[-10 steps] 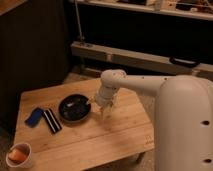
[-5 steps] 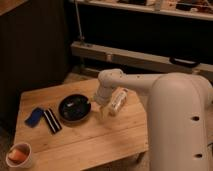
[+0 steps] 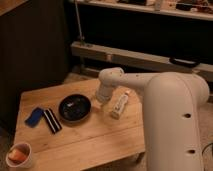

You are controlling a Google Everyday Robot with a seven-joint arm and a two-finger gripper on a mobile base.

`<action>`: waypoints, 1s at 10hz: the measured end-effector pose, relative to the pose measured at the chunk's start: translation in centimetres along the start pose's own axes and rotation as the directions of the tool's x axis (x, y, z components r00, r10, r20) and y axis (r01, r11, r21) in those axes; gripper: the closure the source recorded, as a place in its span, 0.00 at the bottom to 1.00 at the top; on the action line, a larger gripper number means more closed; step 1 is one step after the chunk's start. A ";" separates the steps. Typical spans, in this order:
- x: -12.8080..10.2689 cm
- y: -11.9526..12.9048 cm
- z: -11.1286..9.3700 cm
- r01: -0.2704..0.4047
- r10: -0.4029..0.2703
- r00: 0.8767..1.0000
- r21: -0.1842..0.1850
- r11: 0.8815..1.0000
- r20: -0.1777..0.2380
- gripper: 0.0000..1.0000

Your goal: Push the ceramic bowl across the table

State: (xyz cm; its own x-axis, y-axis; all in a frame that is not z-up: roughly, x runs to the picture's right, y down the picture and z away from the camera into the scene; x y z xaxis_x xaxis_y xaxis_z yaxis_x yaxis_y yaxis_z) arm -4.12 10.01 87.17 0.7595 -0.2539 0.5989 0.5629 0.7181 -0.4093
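Observation:
The ceramic bowl [image 3: 75, 107], wide, shallow and glossy black with faint pale marks inside, sits left of centre on the table [image 3: 95, 142], whose top is light wooden planks. My gripper [image 3: 100, 98] hangs at the end of the white arm, just off the bowl's right rim and low over the table top. It does not touch the rim. My large white arm body fills the right side of the view.
A white tube-like object [image 3: 120, 105] lies on the table just right of the gripper. A blue item [image 3: 35, 116] and a black striped item [image 3: 51, 121] lie left of the bowl. A small white cup [image 3: 20, 156] with orange contents stands at the front left corner. Dark shelving runs behind.
My arm has shifted over the table, uncovering the white tube-like object to the right of the gripper. The bowl has stayed in the same place.

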 end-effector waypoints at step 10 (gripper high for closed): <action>3.2 -3.5 1.1 -0.098 0.098 0.995 0.023 0.995 0.033 0.20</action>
State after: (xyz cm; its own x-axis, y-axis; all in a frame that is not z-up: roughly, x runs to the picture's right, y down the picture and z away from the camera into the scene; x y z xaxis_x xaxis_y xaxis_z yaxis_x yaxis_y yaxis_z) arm -4.02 7.39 91.30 0.7996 -0.1612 0.5784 0.4778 0.7543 -0.4503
